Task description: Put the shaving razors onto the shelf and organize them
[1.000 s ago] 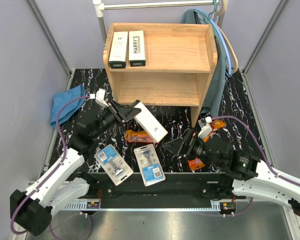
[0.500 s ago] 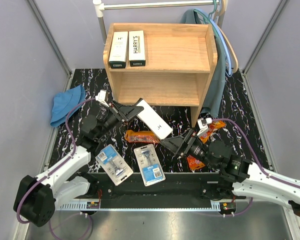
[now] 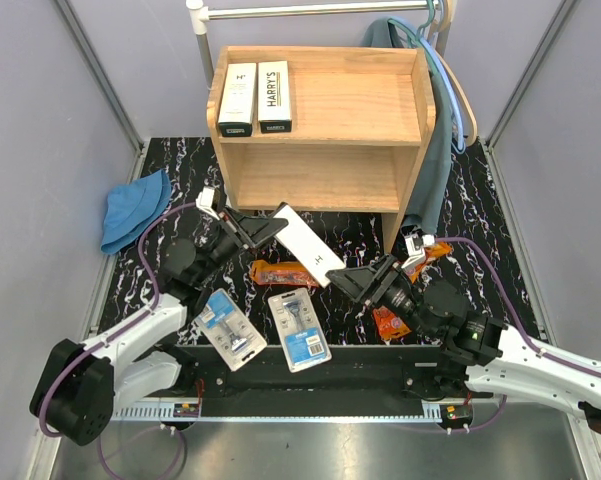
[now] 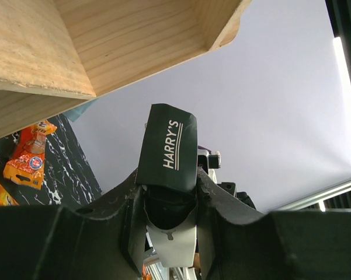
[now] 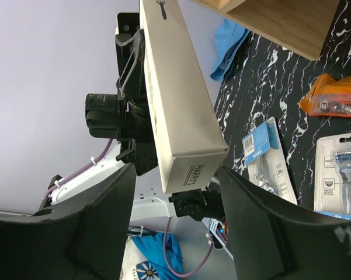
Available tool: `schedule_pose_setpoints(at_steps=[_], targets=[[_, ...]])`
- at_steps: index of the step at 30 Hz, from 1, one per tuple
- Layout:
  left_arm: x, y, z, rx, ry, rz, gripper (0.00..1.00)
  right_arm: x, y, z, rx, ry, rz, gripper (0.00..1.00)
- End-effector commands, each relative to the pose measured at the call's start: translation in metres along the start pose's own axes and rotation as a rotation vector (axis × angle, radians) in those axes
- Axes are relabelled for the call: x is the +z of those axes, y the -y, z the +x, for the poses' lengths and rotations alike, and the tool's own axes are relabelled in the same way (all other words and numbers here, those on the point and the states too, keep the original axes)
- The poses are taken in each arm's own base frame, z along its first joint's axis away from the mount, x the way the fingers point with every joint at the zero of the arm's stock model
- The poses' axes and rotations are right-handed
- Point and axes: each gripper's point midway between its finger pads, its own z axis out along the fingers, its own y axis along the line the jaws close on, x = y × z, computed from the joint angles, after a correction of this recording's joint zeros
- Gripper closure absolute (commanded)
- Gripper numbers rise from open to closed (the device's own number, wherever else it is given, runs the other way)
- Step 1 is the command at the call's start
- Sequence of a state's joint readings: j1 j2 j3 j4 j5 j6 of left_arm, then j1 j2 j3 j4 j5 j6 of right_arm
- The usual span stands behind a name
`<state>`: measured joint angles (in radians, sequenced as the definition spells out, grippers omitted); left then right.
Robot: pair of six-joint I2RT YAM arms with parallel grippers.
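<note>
Well, my left gripper [image 4: 166, 175] is clamped on the black end of a long white box [image 3: 308, 245]. It holds the box off the table in front of the shelf [image 3: 320, 120], slanting toward my right side. My right gripper [image 5: 176, 175] is spread wide, a finger on either side of the box's other end. Gaps show on both sides, so I judge it has no hold yet.

Further out, two matching boxes [image 3: 237, 98] lie side by side at the left of the shelf's top tier. That makes two of eight packs shelved and one in the air. Three orange pouches [image 3: 280, 272] and two blister cards [image 3: 302, 335] lie on the black marbled table [image 3: 480, 200].

My right arm partly covers two of the pouches, and their print is too small to read.
</note>
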<state>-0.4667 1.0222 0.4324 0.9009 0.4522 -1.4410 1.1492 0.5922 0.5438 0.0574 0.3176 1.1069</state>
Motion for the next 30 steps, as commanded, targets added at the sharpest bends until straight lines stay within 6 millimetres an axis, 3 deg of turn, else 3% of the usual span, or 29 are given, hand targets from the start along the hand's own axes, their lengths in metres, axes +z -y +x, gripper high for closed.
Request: schedule_pose_setpoints(at_steps=[1,8,12,15,18,19,21,23,27,28,30], targets=[[0.001,0.034,0.003,0.038,-0.009,0.133,0.85,0.002,-0.012,-0.012,-0.001,0.056,-0.035,0.33],[0.005,0.039,0.012,0.023,-0.031,0.164,0.85,0.005,-0.014,-0.009,-0.004,0.047,-0.041,0.45],[0.005,0.036,0.014,0.013,-0.032,0.156,0.85,0.001,-0.016,-0.011,-0.001,0.051,-0.058,0.63],[0.006,0.033,0.014,0.017,-0.034,0.146,0.82,-0.002,-0.016,-0.012,0.004,0.052,-0.064,0.69],[0.006,0.03,0.014,0.03,-0.036,0.133,0.67,-0.004,-0.015,-0.013,0.009,0.057,-0.067,0.73],[0.007,0.028,0.015,0.032,-0.04,0.12,0.46,-0.005,-0.016,-0.013,0.011,0.055,-0.071,0.76],[0.007,0.027,0.015,0.055,-0.045,0.11,0.2,-0.005,-0.016,-0.013,0.012,0.056,-0.069,0.77],[0.007,0.024,0.017,0.069,-0.057,0.076,0.01,-0.005,-0.018,-0.013,0.011,0.053,-0.072,0.79],[0.007,0.009,0.011,0.188,-0.051,-0.064,0.01,-0.005,-0.016,-0.013,0.004,0.05,-0.06,0.81],[0.006,-0.003,0.01,0.191,-0.063,-0.167,0.01,-0.005,-0.016,-0.014,0.005,0.054,-0.06,0.82],[-0.001,-0.002,-0.004,0.309,-0.012,-0.246,0.01,-0.005,-0.015,-0.014,0.005,0.057,-0.054,0.83]])
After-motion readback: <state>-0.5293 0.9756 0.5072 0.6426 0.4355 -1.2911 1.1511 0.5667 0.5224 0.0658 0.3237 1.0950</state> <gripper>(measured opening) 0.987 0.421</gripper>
